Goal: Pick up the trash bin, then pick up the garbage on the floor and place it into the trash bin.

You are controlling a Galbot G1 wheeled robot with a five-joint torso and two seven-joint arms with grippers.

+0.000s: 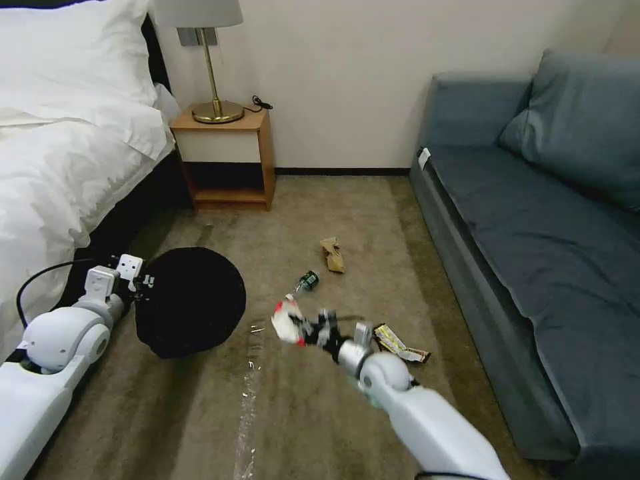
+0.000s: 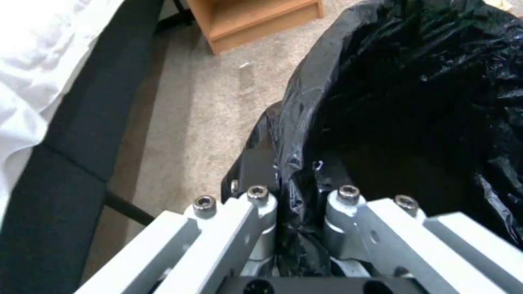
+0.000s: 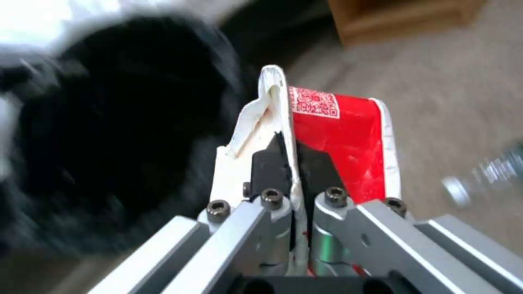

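The trash bin (image 1: 193, 300), lined with a black bag (image 2: 414, 102), hangs tilted above the carpet on the left. My left gripper (image 1: 143, 280) is shut on its rim, which passes between the fingers in the left wrist view (image 2: 289, 192). My right gripper (image 1: 303, 328) is shut on the red-and-white wrapper (image 1: 287, 320), held just right of the bin; the right wrist view shows the wrapper (image 3: 338, 139) pinched between the black pads, with the bin's dark mouth (image 3: 120, 122) beyond. On the carpet lie the small bottle (image 1: 307, 281), the brown paper (image 1: 332, 254) and the yellow-and-black wrapper (image 1: 398, 343).
A bed (image 1: 60, 153) with white linen runs along the left. A wooden nightstand (image 1: 227, 160) with a brass lamp (image 1: 215, 73) stands by the back wall. A blue-grey sofa (image 1: 533, 220) lines the right. Open carpet lies between them.
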